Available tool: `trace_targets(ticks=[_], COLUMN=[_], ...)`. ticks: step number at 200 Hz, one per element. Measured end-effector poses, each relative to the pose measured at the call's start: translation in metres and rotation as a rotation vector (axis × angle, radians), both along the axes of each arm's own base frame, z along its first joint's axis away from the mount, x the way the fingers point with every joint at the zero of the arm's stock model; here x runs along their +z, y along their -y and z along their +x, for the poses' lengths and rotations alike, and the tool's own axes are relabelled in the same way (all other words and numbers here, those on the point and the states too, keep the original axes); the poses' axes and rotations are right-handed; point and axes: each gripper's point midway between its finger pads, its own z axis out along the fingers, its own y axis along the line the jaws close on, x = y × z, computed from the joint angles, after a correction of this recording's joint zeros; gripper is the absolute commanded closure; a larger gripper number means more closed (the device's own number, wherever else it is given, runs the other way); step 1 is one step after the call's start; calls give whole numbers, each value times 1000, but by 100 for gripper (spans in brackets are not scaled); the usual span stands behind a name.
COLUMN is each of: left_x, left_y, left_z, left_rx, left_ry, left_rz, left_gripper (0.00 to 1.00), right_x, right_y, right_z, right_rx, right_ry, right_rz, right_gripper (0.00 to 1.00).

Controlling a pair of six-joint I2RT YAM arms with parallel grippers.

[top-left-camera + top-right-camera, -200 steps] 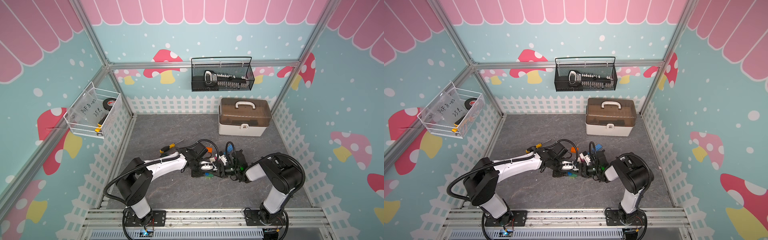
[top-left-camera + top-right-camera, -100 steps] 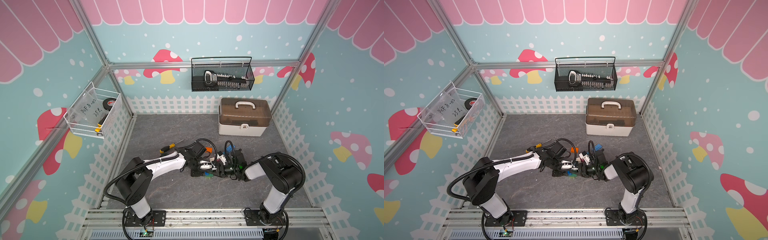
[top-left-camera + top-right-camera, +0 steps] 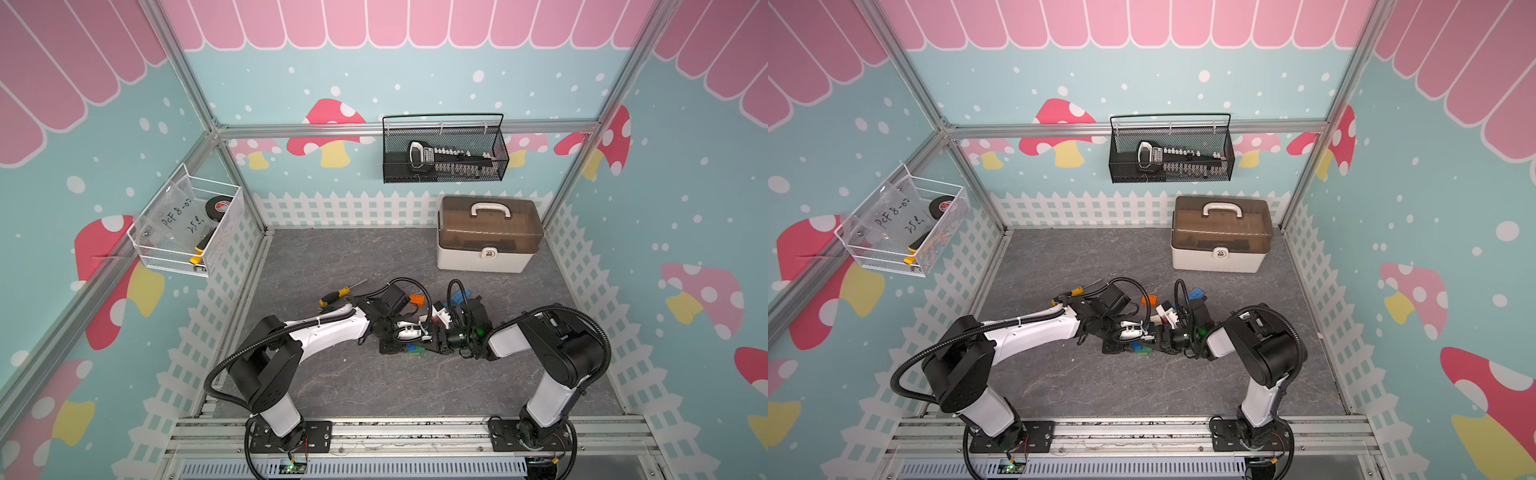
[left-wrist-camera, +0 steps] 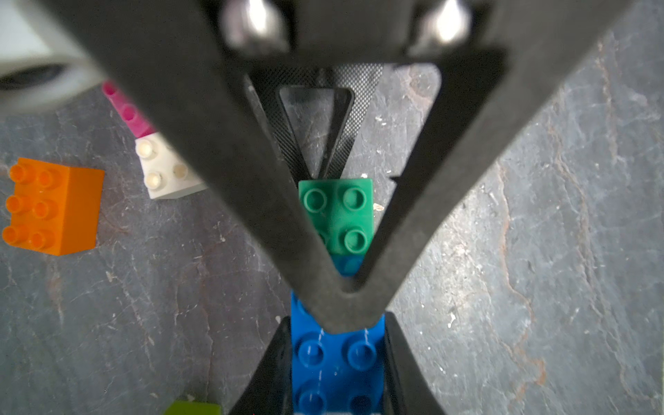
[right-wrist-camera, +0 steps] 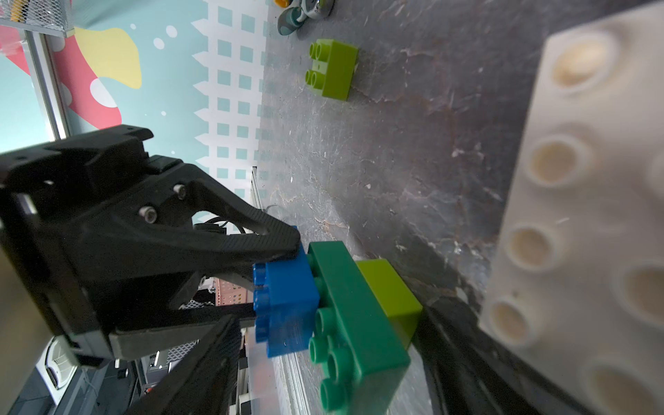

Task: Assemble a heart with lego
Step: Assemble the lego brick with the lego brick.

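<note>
The left gripper (image 4: 345,303) holds a blue brick (image 4: 337,363) between its jaws. The right gripper (image 4: 337,337) comes in from the opposite side with 1 finger above the bricks and 1 below. These fingers (image 4: 276,363) are still open.

The blue brick is the top step of the unfinished heart (image 5: 337,309), which is only 3 bricks so far. A lime square brick (image 5: 390,291) is at the bottom. A dark green oblong brick (image 5: 355,323) is joined on top of it and offset, and the blue brick is on top of that, offset again. 4 green studs are bare beside the blue brick. In both top views this stack is held above the grey floor (image 3: 374,386) near the middle, between the 2 arms (image 3: 414,351) (image 3: 1140,349).

The rest of the lego lies loose:
- A second lime brick (image 5: 332,70) lies apart from the stack.
- An orange brick (image 3: 419,299) lies just beyond the grippers.
- A white brick (image 4: 165,172) touches a pink brick (image 4: 125,111) to the right of the orange one.
- A second blue brick (image 3: 459,298) lies farther right.

A yellow-handled screwdriver (image 3: 338,293) lies to the far left of the bricks. A lidded storage box (image 3: 488,239) stands at the far right.
</note>
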Motion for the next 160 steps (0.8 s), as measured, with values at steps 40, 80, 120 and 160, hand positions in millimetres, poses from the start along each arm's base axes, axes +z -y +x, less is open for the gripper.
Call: trace_targets(ticks=[40, 80, 120, 160], left_x=[0, 0, 1, 0], left_y=[-7, -7, -3, -3], left_z=[-5, -5, -2, -1], left_rx=[25, 43, 62, 66], left_ry=[-1, -3, 3, 4], left_rz=[-1, -9, -28, -32], left_gripper=[100, 100, 100, 100], right_x=[-1, -1, -8, -11], right_y=[0, 0, 4, 12], right_z=[-1, -1, 2, 3], right_rx=[-1, 1, -16, -35], right_ry=[-8, -10, -21, -32], right_rz=[-5, -2, -16, -16], right_gripper=[20, 25, 38, 47])
